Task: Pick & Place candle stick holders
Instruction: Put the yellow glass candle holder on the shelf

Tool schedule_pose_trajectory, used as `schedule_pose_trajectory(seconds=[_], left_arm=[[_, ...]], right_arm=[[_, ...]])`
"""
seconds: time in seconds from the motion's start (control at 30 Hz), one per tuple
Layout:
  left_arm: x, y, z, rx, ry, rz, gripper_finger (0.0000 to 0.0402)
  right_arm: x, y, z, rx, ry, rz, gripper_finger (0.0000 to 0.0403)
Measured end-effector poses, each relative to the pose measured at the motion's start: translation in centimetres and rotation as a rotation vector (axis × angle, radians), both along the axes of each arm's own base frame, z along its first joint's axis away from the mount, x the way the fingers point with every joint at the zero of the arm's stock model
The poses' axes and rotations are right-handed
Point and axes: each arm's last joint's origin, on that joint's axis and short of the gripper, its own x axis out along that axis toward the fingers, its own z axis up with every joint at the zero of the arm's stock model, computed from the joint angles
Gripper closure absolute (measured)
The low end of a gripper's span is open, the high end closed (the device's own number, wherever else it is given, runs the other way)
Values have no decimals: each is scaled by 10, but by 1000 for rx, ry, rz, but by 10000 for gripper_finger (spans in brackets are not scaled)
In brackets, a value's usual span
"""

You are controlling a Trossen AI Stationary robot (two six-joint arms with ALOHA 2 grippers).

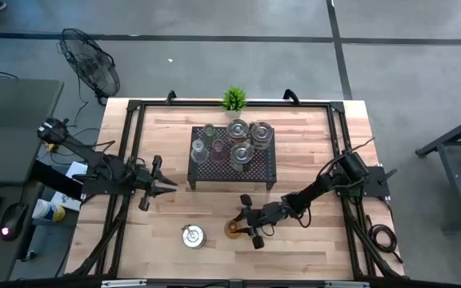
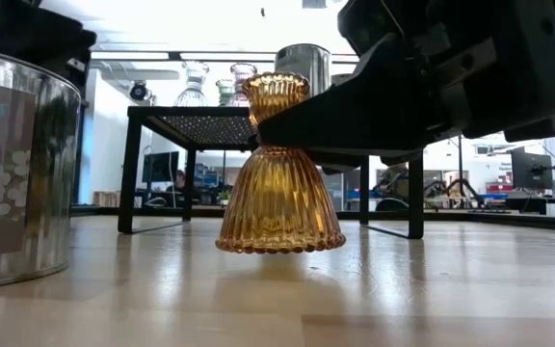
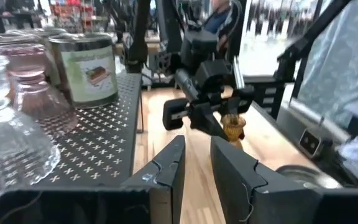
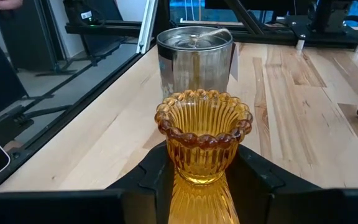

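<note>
A silver tin is seen closest to the low camera, standing on the table near its front edge; just beside it the amber ribbed holder is gripped by the right gripper, whose fingers are closed on the narrow waist below the scalloped cup, presumably because that neck gives the surest purchase on an hourglass shape; whether the flared base is resting on the wood or held barely above it cannot be told; the holder is kept upright, so it could be set down beside the tin without tipping; the remaining holders, clear, pink and silver, are grouped on the black perforated rack farther back, with a small green plant behind; the left gripper is moving beside the rack's left end, its fingers slightly parted and nothing between them
</note>
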Motion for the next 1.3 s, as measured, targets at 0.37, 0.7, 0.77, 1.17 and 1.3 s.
schedule_pose_trajectory(seconds=[0.37,0.7,0.77,1.17,1.3], left_arm=[[62,-38,35,220,189,-40,328],[134,-78,57,394,395,-71,328],[148,-82,61,415,438,-109,328],[201,-89,53,504,597,-272,231],[209,-96,47,549,602,-309,187]], right_arm=[[0,-1,0,24,8,0,286],[0,-1,0,59,24,41,286],[0,0,0,62,26,55,286],[1,-1,0,69,28,86,286],[3,-5,1,76,24,98,286]])
